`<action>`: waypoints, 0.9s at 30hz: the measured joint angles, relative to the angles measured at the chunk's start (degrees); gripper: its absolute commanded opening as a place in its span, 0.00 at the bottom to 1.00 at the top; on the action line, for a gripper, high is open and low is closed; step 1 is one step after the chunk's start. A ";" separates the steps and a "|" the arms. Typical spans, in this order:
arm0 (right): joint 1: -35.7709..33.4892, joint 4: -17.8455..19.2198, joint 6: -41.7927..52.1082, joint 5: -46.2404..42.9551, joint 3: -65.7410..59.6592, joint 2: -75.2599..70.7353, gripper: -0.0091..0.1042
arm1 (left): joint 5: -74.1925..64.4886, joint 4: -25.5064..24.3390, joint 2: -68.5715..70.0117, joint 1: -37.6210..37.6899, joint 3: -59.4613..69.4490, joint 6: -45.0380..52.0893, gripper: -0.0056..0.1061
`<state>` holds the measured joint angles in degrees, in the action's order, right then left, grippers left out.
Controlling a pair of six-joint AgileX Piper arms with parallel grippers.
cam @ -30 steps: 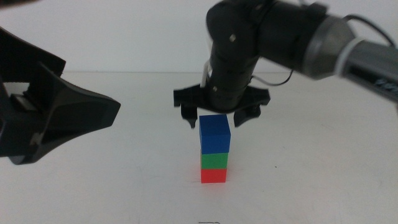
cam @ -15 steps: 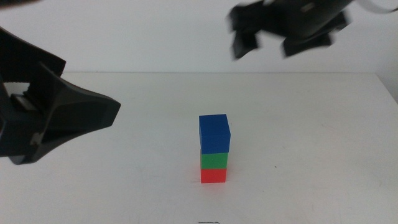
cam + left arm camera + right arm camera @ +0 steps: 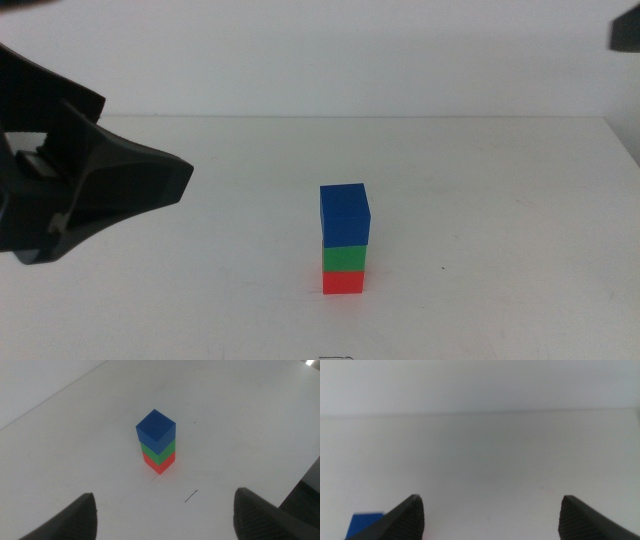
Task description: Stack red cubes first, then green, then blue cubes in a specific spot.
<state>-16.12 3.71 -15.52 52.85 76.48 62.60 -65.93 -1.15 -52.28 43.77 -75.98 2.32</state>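
Note:
A stack of three cubes stands on the white table, right of centre in the middle view: the red cube (image 3: pixel 343 283) at the bottom, the green cube (image 3: pixel 344 259) on it, the blue cube (image 3: pixel 345 214) on top. The left wrist view shows the same stack: red (image 3: pixel 159 462), green (image 3: pixel 157 452), blue (image 3: pixel 155 430). My left gripper (image 3: pixel 164 496) is open and empty, well back from the stack, at the left of the middle view (image 3: pixel 90 190). My right gripper (image 3: pixel 491 498) is open, empty and raised away; a corner of the blue cube (image 3: pixel 365 522) shows below it.
The white table (image 3: pixel 500 200) ends at a far edge along the wall and at a right edge (image 3: pixel 625 140). In the left wrist view the table's edge (image 3: pixel 305 485) drops to a dark floor, and a short dark mark (image 3: pixel 191 496) lies on the tabletop near the stack.
My right gripper, which hung open just above the blue cube, has risen and pulled away to the upper right, almost out of the middle view. The stack and the left gripper have not moved.

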 measured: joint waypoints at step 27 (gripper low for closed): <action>2.38 -0.66 0.61 -4.72 -3.63 -3.66 0.79 | 22.91 -12.81 2.74 -30.01 7.13 -9.88 0.89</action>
<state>-13.74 3.05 -14.91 48.13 72.85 58.94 -43.02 -13.96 -49.54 13.75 -68.84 -7.55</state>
